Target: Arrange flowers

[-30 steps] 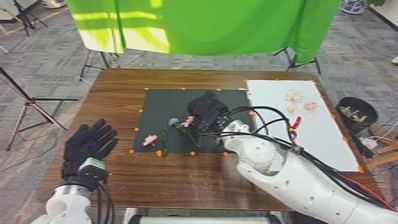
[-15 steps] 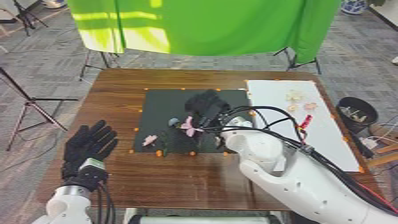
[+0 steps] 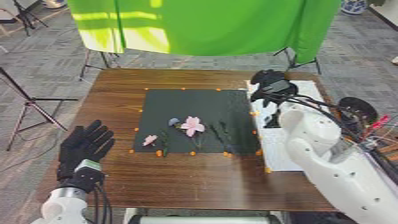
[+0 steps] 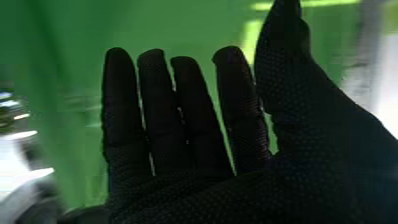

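Observation:
My right hand point(image 3: 271, 86) is over the far part of the white sheet in the head view, beyond the dark mat's right edge. In the right wrist view the right hand point(image 4: 195, 180) has straight fingers and holds nothing. My left hand point(image 3: 84, 145) is held open above the table's left side. On the dark mat, a large pink flower point(image 3: 193, 126) stands out near the middle, with a bluish flower point(image 3: 173, 121) beside it. A small pink flower point(image 3: 150, 140) is at the lower left, and green stems point(image 3: 224, 135) lie to the right.
The dark mat point(image 3: 169, 102) and the white sheet point(image 3: 282, 162) lie side by side on the brown table point(image 3: 160, 185), with orange markers along their edges. A black bin point(image 3: 358, 111) stands off the table's right side. A green curtain point(image 3: 204, 25) hangs beyond the far edge.
My right hand has moved from the dark mat to the right and away, over the white sheet. The large pink flower and the stems are now uncovered. The left hand has barely moved.

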